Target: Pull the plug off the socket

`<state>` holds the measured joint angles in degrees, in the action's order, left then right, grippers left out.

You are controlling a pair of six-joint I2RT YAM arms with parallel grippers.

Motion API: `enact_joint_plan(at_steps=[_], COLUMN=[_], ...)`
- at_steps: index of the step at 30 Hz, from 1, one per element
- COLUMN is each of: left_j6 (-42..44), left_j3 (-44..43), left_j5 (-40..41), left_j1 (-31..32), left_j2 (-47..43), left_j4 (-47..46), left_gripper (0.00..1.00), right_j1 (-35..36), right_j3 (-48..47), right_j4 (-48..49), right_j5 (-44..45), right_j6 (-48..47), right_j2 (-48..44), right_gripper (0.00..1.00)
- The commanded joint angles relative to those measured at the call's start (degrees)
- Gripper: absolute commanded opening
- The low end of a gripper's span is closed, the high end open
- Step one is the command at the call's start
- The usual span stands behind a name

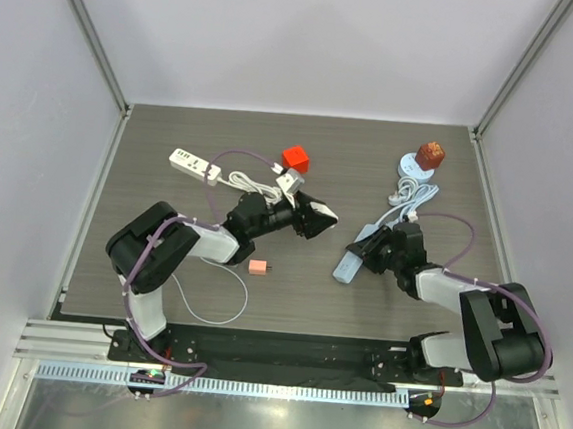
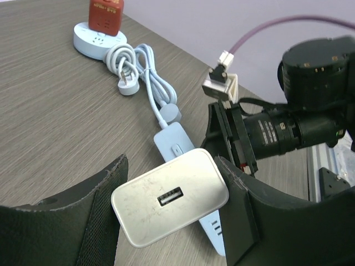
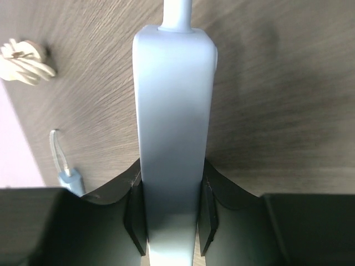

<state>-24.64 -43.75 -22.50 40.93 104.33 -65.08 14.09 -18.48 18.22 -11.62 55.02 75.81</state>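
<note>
left tool closed on white usb plug, fingers on its two short ends, usb port facing wrist camera. plug near desk centre. in top view left tool stands just apart from pale blue socket strip. right tool clamped on strip's long sides. strip flat on desk, right of centre, cable running toward far right corner. round socket with red adapter there. white strip near far left corner.
</note>
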Motion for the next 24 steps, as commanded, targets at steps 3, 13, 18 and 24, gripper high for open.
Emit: enact_joint_plan(at_steps=[3, 13, 18, 24], left_j6=[4.42, 2.94, -0.05, 0.21], left_j3=[-0.03, 4.19, 7.62, 10.17], left_j5=[3.07, 9.23, 11.25, 17.75], left_j1=[0.12, 0.21, 2.57, 8.46], left_j2=[-4.22, -7.3, -7.13, -6.6], left_j4=[1.18, 3.82, 3.82, 6.36], left_gripper=[0.0, 0.0, 0.0, 0.03], right_j1=[0.15, 1.56, 1.73, 2.26], right_j3=[-11.21, -34.24, -45.49, -53.85], right_j4=[-9.41, -13.29, -15.05, -16.2], right_j5=[0.82, -8.33, -11.32, -14.04], right_j6=[-11.51, -19.43, -19.78, -19.43], right_j2=[3.54, 21.12, 28.58, 35.0], right_gripper=[0.01, 0.02, 0.05, 0.08])
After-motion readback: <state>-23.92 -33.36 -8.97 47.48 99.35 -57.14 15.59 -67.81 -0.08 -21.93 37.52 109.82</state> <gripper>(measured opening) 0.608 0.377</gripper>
